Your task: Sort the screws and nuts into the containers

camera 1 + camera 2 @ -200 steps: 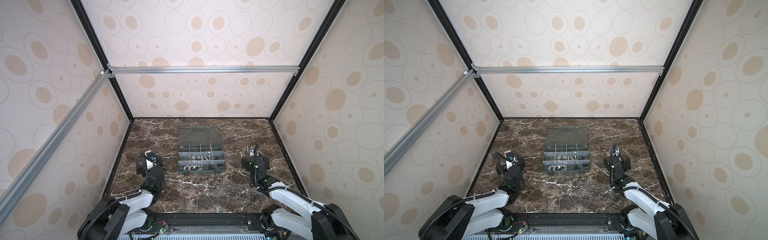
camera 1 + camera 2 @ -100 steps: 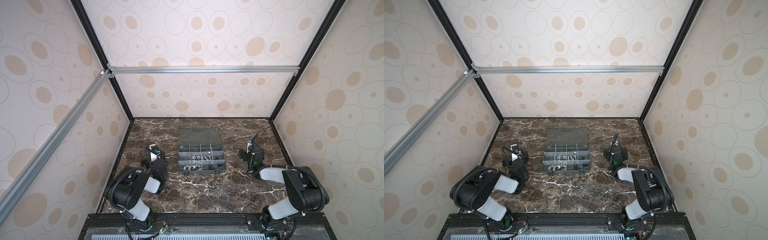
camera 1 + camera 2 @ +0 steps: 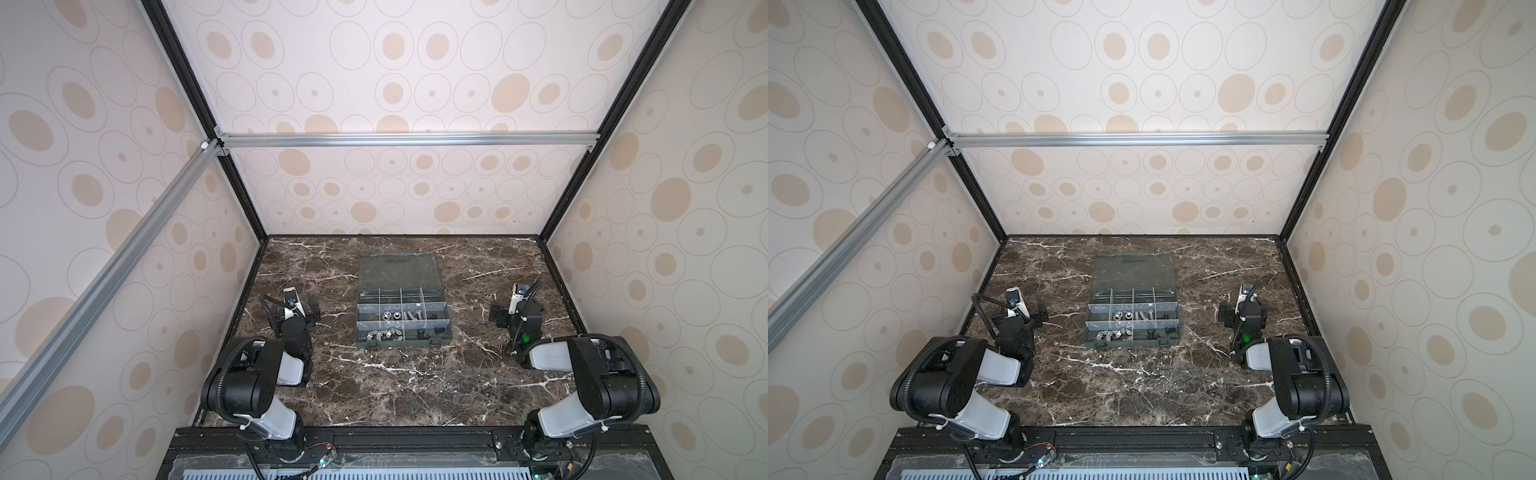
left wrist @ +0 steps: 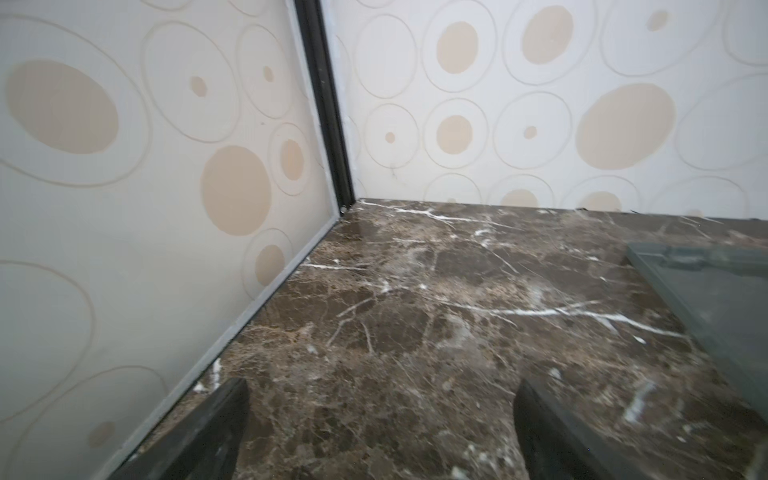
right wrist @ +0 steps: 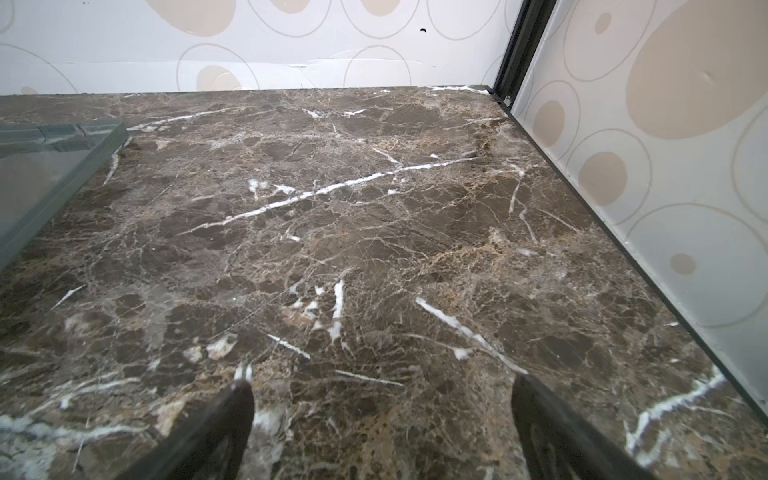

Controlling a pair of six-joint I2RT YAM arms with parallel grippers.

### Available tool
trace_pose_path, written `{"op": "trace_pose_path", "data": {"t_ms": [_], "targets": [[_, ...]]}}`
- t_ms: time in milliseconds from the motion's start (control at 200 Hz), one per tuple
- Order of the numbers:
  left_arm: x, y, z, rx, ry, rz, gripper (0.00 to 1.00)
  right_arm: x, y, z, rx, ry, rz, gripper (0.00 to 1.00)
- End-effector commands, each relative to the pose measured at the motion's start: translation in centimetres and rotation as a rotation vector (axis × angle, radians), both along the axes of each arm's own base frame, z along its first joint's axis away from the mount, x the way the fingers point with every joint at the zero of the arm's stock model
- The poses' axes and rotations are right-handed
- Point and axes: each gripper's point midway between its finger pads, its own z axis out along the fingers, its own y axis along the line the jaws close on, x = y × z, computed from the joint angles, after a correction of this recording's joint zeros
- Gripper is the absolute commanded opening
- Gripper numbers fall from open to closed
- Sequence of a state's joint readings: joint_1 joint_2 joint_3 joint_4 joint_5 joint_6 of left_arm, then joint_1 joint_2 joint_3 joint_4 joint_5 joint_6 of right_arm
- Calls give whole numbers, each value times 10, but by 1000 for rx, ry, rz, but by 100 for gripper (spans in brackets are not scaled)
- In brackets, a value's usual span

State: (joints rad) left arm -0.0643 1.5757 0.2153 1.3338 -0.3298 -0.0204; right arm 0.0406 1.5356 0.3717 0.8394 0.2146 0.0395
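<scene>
While the organizer box (image 3: 402, 344) is sitting mid-table on the marble top (image 3: 415, 386) with its clear lid (image 3: 397, 270) lying open behind, the screws (image 3: 415, 316) and nuts (image 3: 384, 334) are resting inside its containers (image 3: 432, 296), in the middle and front rows. The left gripper (image 4: 380, 390) and right gripper (image 5: 382, 388) are facing bare marble on either side, jaws spread wide, pinching nothing. Any lettering on the box is showing too small to read.

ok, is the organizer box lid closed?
No, the lid lies folded back flat behind the exposed compartments.
</scene>
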Motion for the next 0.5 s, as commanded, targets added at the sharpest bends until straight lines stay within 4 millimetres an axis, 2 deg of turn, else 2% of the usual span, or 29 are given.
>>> {"op": "trace_pose_path", "data": {"t_ms": [0, 495], "targets": [[5, -8, 7, -28, -38, -59, 99, 7, 3, 11, 8, -39, 12, 100], [4, -9, 8, -24, -44, -61, 99, 8, 7, 10, -4, -18, 30, 100]]}}
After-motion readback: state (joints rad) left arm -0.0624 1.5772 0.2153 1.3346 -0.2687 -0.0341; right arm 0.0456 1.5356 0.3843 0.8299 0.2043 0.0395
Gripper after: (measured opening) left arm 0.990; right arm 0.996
